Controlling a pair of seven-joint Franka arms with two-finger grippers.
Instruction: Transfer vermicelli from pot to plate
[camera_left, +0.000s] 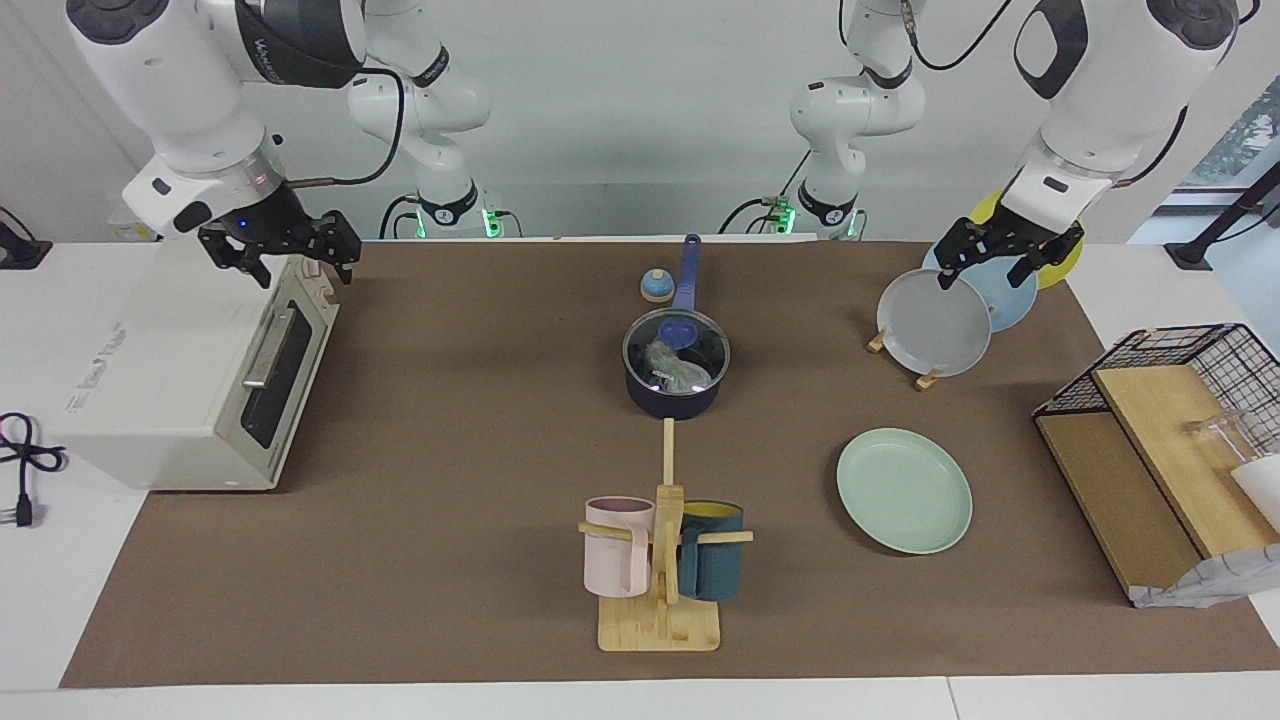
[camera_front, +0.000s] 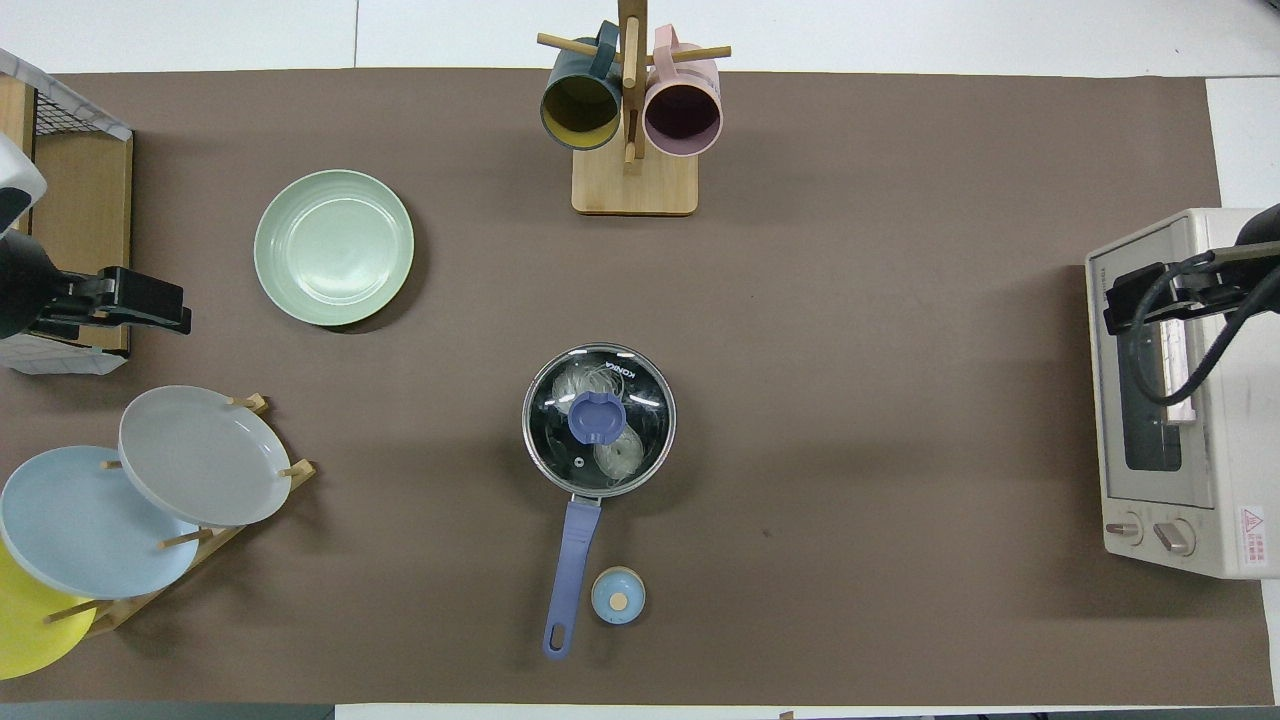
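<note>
The dark navy pot (camera_left: 675, 392) stands mid-table, its long blue handle (camera_front: 572, 560) pointing toward the robots. A glass lid with a blue knob (camera_front: 597, 417) covers it. Whitish vermicelli (camera_front: 620, 455) shows through the lid, also in the facing view (camera_left: 668, 366). The mint-green plate (camera_left: 903, 490) lies empty, farther from the robots, toward the left arm's end; it also shows in the overhead view (camera_front: 333, 247). My left gripper (camera_left: 983, 278) is open, up near the plate rack. My right gripper (camera_left: 305, 275) is open, up over the toaster oven.
A mug tree (camera_left: 660, 560) with a pink and a teal mug stands farther out than the pot. A toaster oven (camera_left: 190, 370) sits at the right arm's end. A rack with grey (camera_left: 935, 325), light blue and yellow plates and a wire basket (camera_left: 1180, 400) sit at the left arm's end. A small blue knob-shaped object (camera_left: 657, 286) lies beside the handle.
</note>
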